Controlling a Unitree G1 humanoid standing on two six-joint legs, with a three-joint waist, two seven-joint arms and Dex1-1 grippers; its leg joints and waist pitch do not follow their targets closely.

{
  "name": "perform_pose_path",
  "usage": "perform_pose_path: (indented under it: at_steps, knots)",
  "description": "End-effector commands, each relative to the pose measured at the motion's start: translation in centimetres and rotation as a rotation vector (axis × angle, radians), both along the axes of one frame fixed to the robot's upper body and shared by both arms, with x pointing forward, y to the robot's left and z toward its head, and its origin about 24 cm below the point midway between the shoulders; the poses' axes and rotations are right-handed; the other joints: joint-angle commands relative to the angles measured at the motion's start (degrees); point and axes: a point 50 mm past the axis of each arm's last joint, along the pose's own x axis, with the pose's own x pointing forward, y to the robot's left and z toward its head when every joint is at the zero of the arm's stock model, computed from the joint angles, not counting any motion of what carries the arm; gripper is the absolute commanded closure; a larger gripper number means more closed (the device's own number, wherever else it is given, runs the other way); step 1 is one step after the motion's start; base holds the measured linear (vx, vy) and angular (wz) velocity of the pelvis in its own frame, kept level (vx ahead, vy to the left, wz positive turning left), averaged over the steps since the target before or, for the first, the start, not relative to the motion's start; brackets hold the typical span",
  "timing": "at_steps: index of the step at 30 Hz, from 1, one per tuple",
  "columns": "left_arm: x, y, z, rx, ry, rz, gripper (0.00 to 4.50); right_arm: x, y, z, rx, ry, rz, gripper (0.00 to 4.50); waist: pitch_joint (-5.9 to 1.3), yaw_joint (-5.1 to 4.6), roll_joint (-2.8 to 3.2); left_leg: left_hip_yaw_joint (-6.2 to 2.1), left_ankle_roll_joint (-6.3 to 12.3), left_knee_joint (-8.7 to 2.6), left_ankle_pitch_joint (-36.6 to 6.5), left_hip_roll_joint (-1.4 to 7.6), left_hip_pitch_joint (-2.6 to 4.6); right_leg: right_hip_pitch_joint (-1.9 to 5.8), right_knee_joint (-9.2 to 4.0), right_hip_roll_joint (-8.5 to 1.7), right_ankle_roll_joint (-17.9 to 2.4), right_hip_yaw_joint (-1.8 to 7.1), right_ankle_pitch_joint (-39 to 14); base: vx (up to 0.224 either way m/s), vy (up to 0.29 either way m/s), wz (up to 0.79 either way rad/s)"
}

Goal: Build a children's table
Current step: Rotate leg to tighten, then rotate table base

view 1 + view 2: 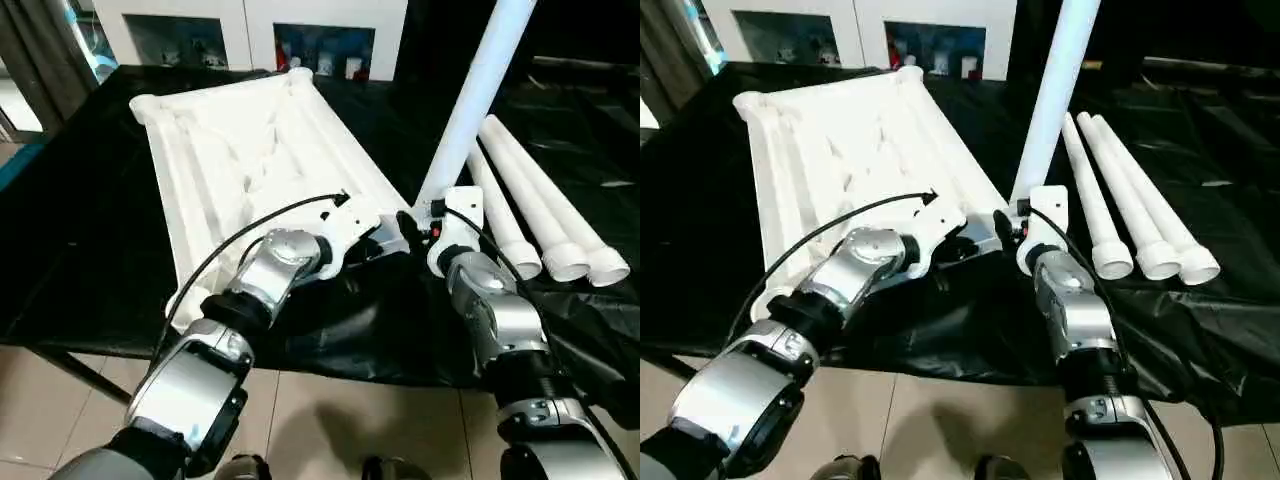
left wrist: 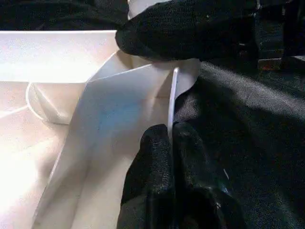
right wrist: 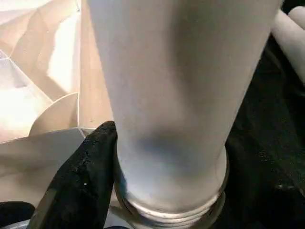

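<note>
The children's table top (image 1: 230, 150) lies upside down on the black-covered bench, ribbed underside up. My left gripper (image 2: 170, 143) is shut on the thin rim of its near right corner. At that same corner one white leg (image 1: 470, 110) rises, leaning to the right, its threaded foot at the corner socket. My right gripper (image 1: 422, 220) holds this leg low down, and one black finger (image 3: 90, 176) presses against the leg's side (image 3: 171, 95); the other finger is hidden behind the leg. Three more legs (image 1: 540, 215) lie side by side to the right.
Black sheeting (image 1: 90, 230) covers the bench, and its front edge (image 1: 330, 375) runs just below my wrists, with tiled floor beyond. White cabinets (image 1: 250, 30) stand at the back. The lying legs sit close to my right forearm (image 1: 495, 310).
</note>
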Motion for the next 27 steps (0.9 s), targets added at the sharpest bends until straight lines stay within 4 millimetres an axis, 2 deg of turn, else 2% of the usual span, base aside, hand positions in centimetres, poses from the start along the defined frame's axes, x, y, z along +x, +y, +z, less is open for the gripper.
perform_pose_path:
  at_steps: [1,3,4,5,6,7,9,10,12,13,15,16,17,18,19,20,21,22,24,26,27]
  knots:
    - [0.5,0.5,0.2,-0.032,-0.025,0.082,4.50,-1.4,2.7,-2.7,0.026,0.109,0.129,1.21,-4.16,0.01,-0.44,-0.80,5.00,-3.51,-8.8,1.59,0.93,3.08,-3.86,-3.23,-13.8,2.10,-6.2,0.000,0.000,0.00]
    - [0.3,0.3,0.3,-0.038,-0.035,0.051,4.50,-1.2,2.6,-2.4,0.035,0.091,0.120,0.98,-4.13,0.02,-0.47,-0.79,5.24,-3.53,-9.3,1.58,0.88,3.08,-3.93,-3.30,-13.8,2.09,-7.0,0.000,0.000,0.00]
    - [0.3,0.3,0.3,-0.038,-0.036,0.050,4.50,-1.2,2.6,-2.4,0.035,0.090,0.120,0.98,-4.12,-0.15,-0.54,-0.94,5.23,-3.59,-9.2,1.53,0.55,3.34,-3.88,-3.38,-13.7,2.00,-7.4,0.000,0.000,0.00]
    - [0.3,0.2,0.3,-0.043,-0.036,0.048,4.50,-0.9,1.7,-1.6,-0.026,0.028,0.075,0.98,-4.17,-0.23,-0.66,-1.10,5.09,-3.66,-8.6,1.57,0.34,3.47,-3.80,-3.42,-13.2,1.88,-7.5,0.000,0.000,0.00]
    - [0.3,0.2,0.3,-0.043,-0.036,0.048,4.50,-0.9,1.7,-1.6,-0.026,0.028,0.075,0.98,-4.19,-0.26,-0.58,-0.98,5.03,-3.62,-8.8,1.62,0.63,3.18,-3.90,-3.33,-13.2,1.90,-7.7,0.000,0.000,0.00]
    - [0.6,0.4,0.3,-0.050,-0.035,0.085,4.50,-0.8,0.7,-0.8,-0.052,-0.022,0.039,0.98,-4.21,-0.31,-0.69,-0.86,5.16,-3.52,-8.8,1.60,0.84,3.05,-3.92,-3.28,-13.6,2.03,-7.3,0.000,0.000,0.00]
    - [1.1,0.7,0.6,-0.069,-0.032,0.156,4.50,-1.1,-0.3,0.1,-0.035,-0.064,0.002,0.98,-4.20,-0.18,-0.72,-0.73,5.34,-3.45,-8.6,1.50,0.80,3.06,-3.90,-3.19,-13.4,2.12,-6.8,0.000,0.000,0.00]
    - [1.4,0.9,0.9,-0.079,-0.040,0.201,4.50,-1.3,-0.9,0.5,-0.035,-0.084,-0.015,0.98,-4.30,-0.06,-0.72,-0.74,5.77,-3.40,-7.8,1.56,0.81,3.12,-3.71,-3.13,-13.4,2.14,-5.0,0.000,0.000,0.00]
    - [1.7,0.9,1.2,-0.089,-0.060,0.226,4.50,-1.6,-1.3,0.7,-0.035,-0.094,-0.027,0.98,-4.39,-0.26,-0.97,-0.97,6.42,-3.37,-6.4,1.36,0.19,3.58,-3.35,-3.14,-13.1,1.94,-2.9,0.000,0.000,0.00]
    - [1.9,0.7,1.5,-0.105,-0.071,0.234,4.50,-1.8,-1.4,0.7,-0.028,-0.093,-0.029,0.98,-4.59,-0.22,-0.72,-0.94,6.88,-3.18,-5.7,1.23,0.32,3.55,-3.29,-3.14,-13.1,1.95,-1.7,0.000,0.000,0.00]
    - [2.1,0.5,2.0,-0.136,-0.089,0.251,4.50,-2.1,-1.5,0.6,-0.028,-0.091,-0.027,0.98,-4.61,-0.39,-0.87,-0.78,8.10,-2.99,-4.9,1.07,0.29,3.53,-3.25,-3.03,-13.9,2.00,0.5,0.000,0.000,0.00]
    - [2.2,0.3,2.5,-0.160,-0.107,0.265,4.50,-2.2,-1.3,0.5,-0.028,-0.089,-0.024,0.98,-4.78,-0.45,-0.62,-0.75,8.82,-2.83,-4.1,1.00,0.29,3.55,-3.12,-2.99,-14.6,1.98,2.4,0.000,0.000,0.00]
    - [2.4,0.1,3.0,-0.190,-0.126,0.278,4.50,-2.3,-1.2,0.3,-0.030,-0.087,-0.023,0.98,-5.00,-0.37,-0.72,-0.78,9.53,-2.64,-2.7,1.05,0.18,3.69,-2.67,-2.97,-15.2,1.99,5.3,0.000,0.000,0.00]
    - [2.5,-0.1,3.6,-0.223,-0.140,0.283,4.22,-2.4,-1.1,0.2,-0.033,-0.085,-0.025,0.94,-5.12,-0.27,-0.23,-0.83,9.90,-2.52,-1.8,1.04,0.18,3.66,-2.46,-3.00,-15.6,1.97,6.9,0.000,0.000,0.00]
    - [2.7,-0.3,4.4,-0.271,-0.161,0.280,3.94,-2.5,-0.9,0.0,-0.033,-0.079,-0.027,0.91,-5.42,-0.29,-0.28,-0.81,10.78,-2.25,-0.2,0.95,0.07,3.69,-2.11,-2.93,-16.4,1.92,10.4,0.000,0.000,0.00]
    - [2.7,-0.4,4.8,-0.294,-0.165,0.284,3.94,-2.5,-0.8,0.0,-0.033,-0.078,-0.027,0.91,-5.73,-0.17,-0.36,-0.80,12.02,-1.95,1.8,1.01,0.02,3.65,-1.54,-2.80,-17.4,1.90,14.5,0.000,0.000,0.00]
    - [2.8,-0.4,5.1,-0.310,-0.168,0.288,3.91,-2.5,-0.7,-0.1,-0.032,-0.077,-0.027,0.91,-5.77,-0.13,-0.37,-0.78,12.69,-1.78,2.7,0.94,-0.12,3.63,-1.32,-2.73,-17.9,1.88,16.6,0.000,0.000,0.00]
    - [3.0,-0.4,5.7,-0.338,-0.189,0.293,3.81,-2.7,-0.6,0.0,-0.029,-0.075,-0.024,0.91,-5.62,0.12,-0.21,-0.72,13.84,-1.74,3.3,1.16,0.00,3.25,-1.26,-2.72,-18.7,1.74,17.9,0.000,0.000,0.00]
    - [3.1,-0.3,6.5,-0.348,-0.238,0.296,3.53,-2.8,-0.4,0.0,-0.026,-0.071,-0.019,0.91,-5.30,0.34,-0.18,-0.76,14.06,-1.86,1.3,1.52,0.11,3.12,-1.52,-2.98,-18.7,1.60,13.9,0.000,0.000,0.00]
    - [3.5,0.6,7.5,-0.361,-0.307,0.334,3.48,-2.9,-0.1,0.0,-0.032,-0.068,-0.003,0.91,-4.78,0.33,-0.26,-0.71,12.31,-2.30,-3.1,1.80,0.39,3.02,-2.34,-3.06,-17.8,1.61,5.8,0.000,0.000,0.00]
    - [3.7,1.2,8.0,-0.361,-0.331,0.347,3.48,-2.9,-0.1,0.0,-0.032,-0.066,0.002,0.91,-4.70,0.32,-0.25,-0.73,11.64,-2.38,-3.9,1.84,0.41,3.06,-2.41,-3.13,-17.5,1.66,4.2,0.000,0.000,0.00]
